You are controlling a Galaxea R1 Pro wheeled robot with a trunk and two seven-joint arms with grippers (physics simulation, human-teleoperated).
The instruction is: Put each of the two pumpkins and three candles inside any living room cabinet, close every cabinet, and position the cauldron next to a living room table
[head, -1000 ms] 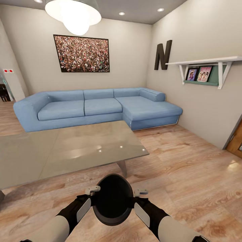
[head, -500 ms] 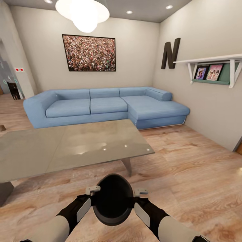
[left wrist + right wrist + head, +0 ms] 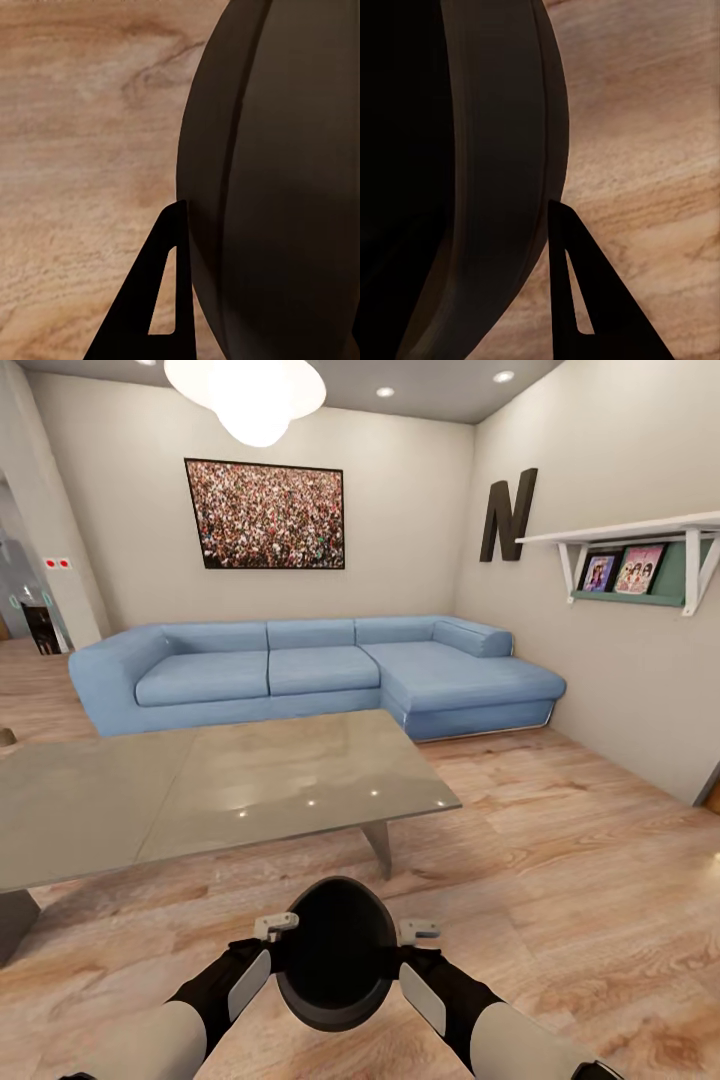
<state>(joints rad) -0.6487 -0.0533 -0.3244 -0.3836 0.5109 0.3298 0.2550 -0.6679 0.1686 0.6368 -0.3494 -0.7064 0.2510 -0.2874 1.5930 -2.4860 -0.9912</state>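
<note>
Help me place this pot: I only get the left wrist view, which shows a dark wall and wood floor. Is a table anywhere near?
Observer: Yes. In the head view a glass-topped table stands just ahead of the cauldron and stretches off to the robot's left.
Operator: Is the pot held on the other side too?
Observer: Yes. The right end effector grips the rim opposite the left end effector.
Operator: Anything beyond the table?
Observer: A blue sofa runs along the back wall.
</note>
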